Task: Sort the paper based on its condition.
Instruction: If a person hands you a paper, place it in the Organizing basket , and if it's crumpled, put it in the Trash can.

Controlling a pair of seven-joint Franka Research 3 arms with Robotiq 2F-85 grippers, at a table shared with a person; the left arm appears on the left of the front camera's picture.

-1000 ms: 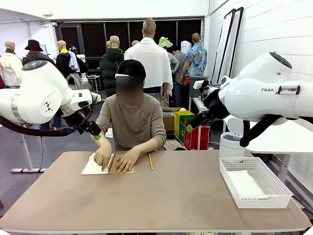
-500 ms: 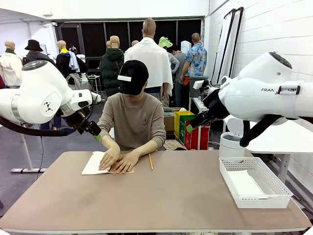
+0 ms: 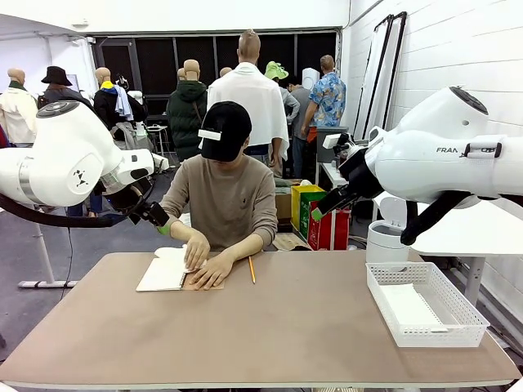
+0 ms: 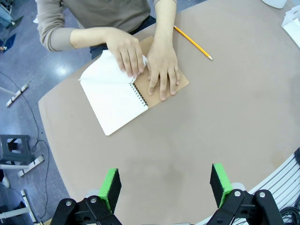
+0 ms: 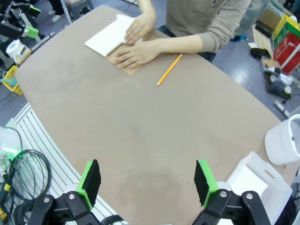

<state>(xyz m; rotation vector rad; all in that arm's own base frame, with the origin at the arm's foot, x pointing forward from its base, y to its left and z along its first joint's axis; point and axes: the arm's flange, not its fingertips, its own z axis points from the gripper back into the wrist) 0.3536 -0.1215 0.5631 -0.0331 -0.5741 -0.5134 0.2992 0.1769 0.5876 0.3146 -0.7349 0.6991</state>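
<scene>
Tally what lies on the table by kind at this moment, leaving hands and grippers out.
spiral notebook: 1
pencil: 1
white mesh basket: 1
paper sheet lying in the basket: 1 visible; whether more lie beneath cannot be told
Total: 4

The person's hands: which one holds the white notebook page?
The hand on the white page, fingers curled at its edge; the other hand lies flat on the brown cover.
</scene>
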